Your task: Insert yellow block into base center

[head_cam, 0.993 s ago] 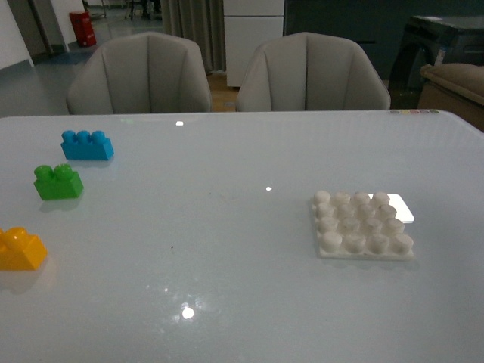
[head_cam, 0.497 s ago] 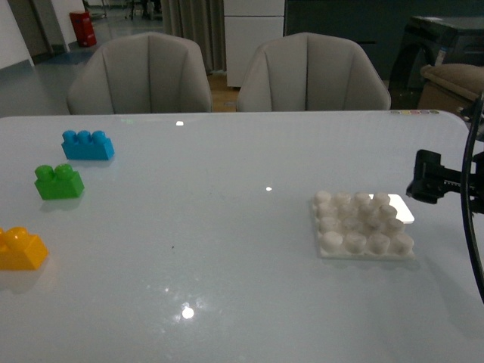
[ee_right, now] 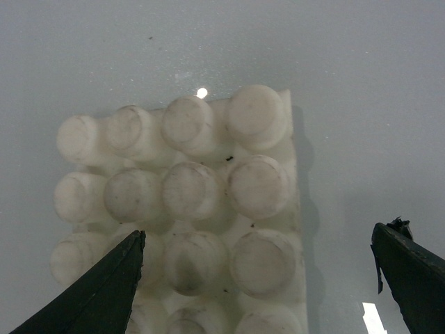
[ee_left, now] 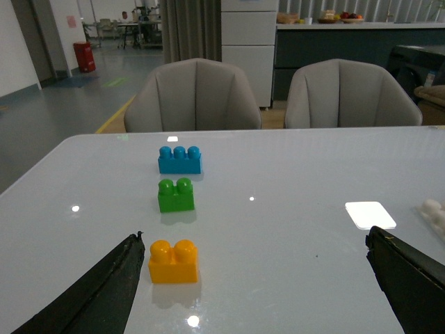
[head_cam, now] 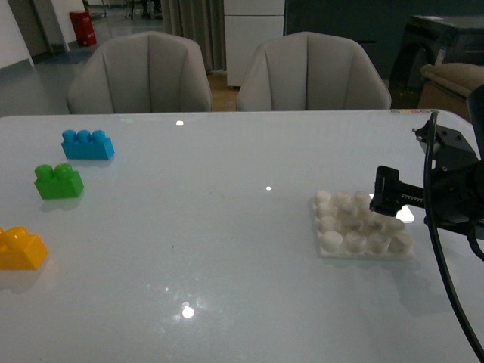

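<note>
The yellow block (head_cam: 21, 249) rests on the table at the near left, with two studs on top. In the left wrist view the yellow block (ee_left: 173, 261) lies ahead of my open left gripper (ee_left: 255, 238), close to one finger and untouched. The off-white studded base (head_cam: 352, 242) lies flat at the right. My right gripper (head_cam: 386, 203) hangs open just above the base's right half. In the right wrist view the base (ee_right: 188, 188) fills the space under the open right gripper (ee_right: 259, 235), which holds nothing. The left arm does not show in the front view.
A green two-stud brick (head_cam: 58, 182) and a blue three-stud brick (head_cam: 87, 145) stand behind the yellow one at the left. A smooth white patch (ee_left: 370, 214) lies beside the base. Two grey chairs (head_cam: 140, 76) stand behind the far table edge.
My right arm has come in from the right edge and moved left, ending over the base's right side. The bricks and the base have not moved.
</note>
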Robot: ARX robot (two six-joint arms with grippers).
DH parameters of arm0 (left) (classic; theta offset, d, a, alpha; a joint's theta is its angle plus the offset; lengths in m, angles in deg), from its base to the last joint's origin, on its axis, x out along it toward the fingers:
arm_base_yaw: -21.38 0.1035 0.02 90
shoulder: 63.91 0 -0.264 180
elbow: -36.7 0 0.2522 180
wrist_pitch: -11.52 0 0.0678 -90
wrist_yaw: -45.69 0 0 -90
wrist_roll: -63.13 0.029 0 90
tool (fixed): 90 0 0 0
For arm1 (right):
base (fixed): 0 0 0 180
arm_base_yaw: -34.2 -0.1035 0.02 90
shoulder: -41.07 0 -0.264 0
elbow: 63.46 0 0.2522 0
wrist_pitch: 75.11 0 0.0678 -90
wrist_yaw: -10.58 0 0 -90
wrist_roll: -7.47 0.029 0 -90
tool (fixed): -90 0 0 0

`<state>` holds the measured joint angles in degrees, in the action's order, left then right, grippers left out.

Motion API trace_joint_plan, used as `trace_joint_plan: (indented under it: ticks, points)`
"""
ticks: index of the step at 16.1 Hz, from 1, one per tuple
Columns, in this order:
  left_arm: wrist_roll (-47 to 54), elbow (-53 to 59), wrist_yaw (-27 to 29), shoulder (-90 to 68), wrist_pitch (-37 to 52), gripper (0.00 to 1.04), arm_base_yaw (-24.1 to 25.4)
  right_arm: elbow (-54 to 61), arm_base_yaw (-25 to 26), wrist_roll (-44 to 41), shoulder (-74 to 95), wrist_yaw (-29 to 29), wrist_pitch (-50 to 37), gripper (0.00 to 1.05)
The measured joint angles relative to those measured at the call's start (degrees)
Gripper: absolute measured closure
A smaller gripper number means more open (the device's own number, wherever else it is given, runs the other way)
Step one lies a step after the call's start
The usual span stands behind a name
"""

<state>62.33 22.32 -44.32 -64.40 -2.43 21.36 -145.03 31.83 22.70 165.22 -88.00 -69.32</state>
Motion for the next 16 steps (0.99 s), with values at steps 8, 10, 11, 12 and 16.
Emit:
trace_joint_plan:
  ticks: [8, 10, 11, 12, 16]
  points:
    - [0.0, 0.0, 0.0, 0.02, 0.0, 0.07, 0.0, -2.64, -1.14, 0.0, 4.17, 1.51, -0.09, 0.06]
    - [0.0, 0.0, 0.02, 0.0, 0.0, 0.07, 0.0, -2.8, -2.19, 0.07, 4.44, 1.55, -0.46, 0.06]
    - [0.0, 0.0, 0.02, 0.0, 0.0, 0.07, 0.0, -2.95, -2.64, 0.44, 4.76, 1.53, -0.7, 0.06]
    - [0.0, 0.0, 0.0, 0.02, 0.0, 0.07, 0.0, -3.15, -3.23, 0.52, 4.81, 1.49, -0.63, 0.06]
    - [0.0, 0.0, 0.02, 0.02, 0.0, 0.07, 0.0, -3.82, -5.07, 0.68, 4.98, 1.25, 0.26, 0.06]
